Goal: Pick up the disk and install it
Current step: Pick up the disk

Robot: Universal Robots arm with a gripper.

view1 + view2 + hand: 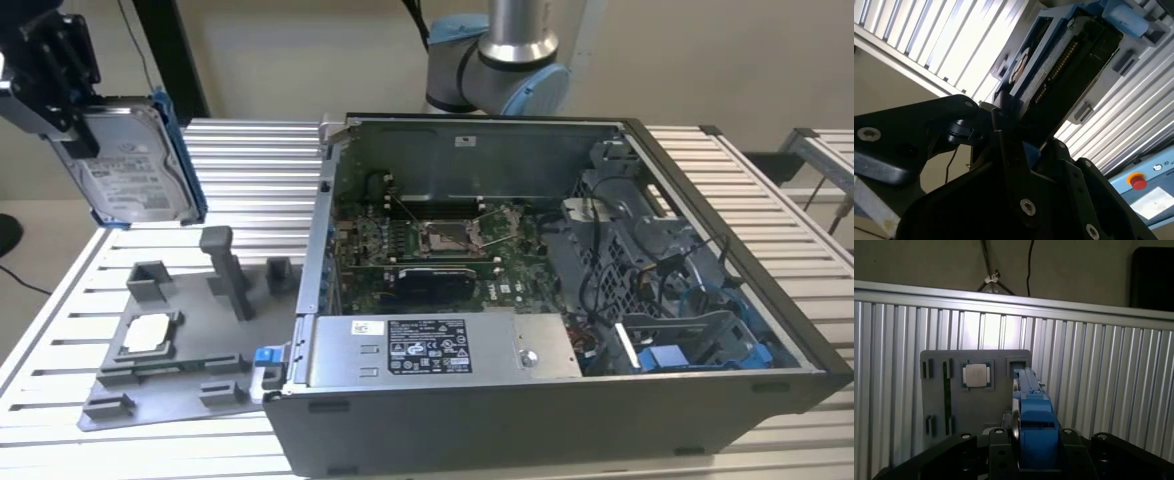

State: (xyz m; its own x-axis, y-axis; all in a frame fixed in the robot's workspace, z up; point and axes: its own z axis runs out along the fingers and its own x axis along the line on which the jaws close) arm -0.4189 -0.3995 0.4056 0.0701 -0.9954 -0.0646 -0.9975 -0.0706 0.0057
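The disk [134, 165], a silver-grey drive with a white label in a blue carrier, hangs upright in the air at the exterior view's far left, above the table. My gripper [67, 110] is shut on its upper edge. In the first wrist view the disk [1030, 420] shows edge-on between the black fingers [996, 450], above the grey fixture plate [954, 405]. In the second wrist view the disk [1064, 60] shows its connector side, clamped by the gripper [1014, 135].
An open computer case [534, 300] lies on the slatted metal table [254, 160] at the exterior view's right, with motherboard and blue drive bay parts [661, 355] inside. The grey fixture plate [187, 340] holds a small square silvery chip [147, 333] and upright posts.
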